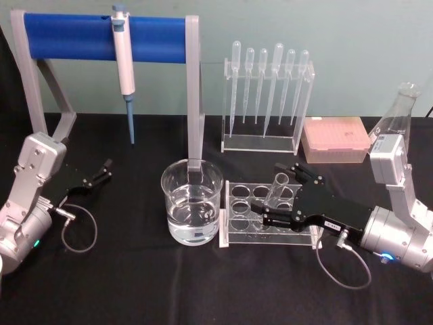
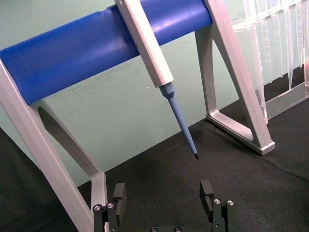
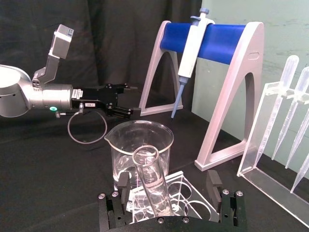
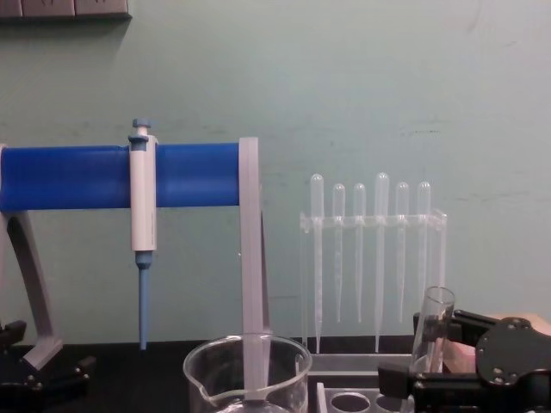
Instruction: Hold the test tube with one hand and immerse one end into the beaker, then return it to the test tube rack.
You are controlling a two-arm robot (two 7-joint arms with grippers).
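- Glass, counted from the head view: one wide clear glass beaker (image 1: 168, 203) with clear liquid in its lower part; one clear glass test tube (image 1: 279, 184) leaning in a hole of the single clear plastic rack (image 1: 233, 237) just right of the beaker; six thin plastic pipettes (image 1: 277, 88) hanging in a clear stand (image 1: 260, 143) behind; one white-and-blue pipettor (image 1: 123, 61) on a grey frame with a blue bar (image 1: 67, 37); one pink box (image 1: 336, 139); one clear flask (image 1: 399, 112) at far right; the black right gripper (image 1: 266, 187) straddles the test tube; the black left gripper (image 1: 105, 171) sits well apart at left over black cloth (image 1: 203, 291).
- Left wrist view: the left gripper (image 2: 162, 191) is spread wide, holding nothing; the pipettor's blue tip hangs ahead of it.
- Right wrist view: the right gripper's fingers (image 3: 124, 186) stand wide either side of the test tube, not touching it; the beaker is just beyond.
- Chest view: the test tube's rim (image 4: 435, 294) stands above the right gripper; the frame's grey leg is behind the beaker.
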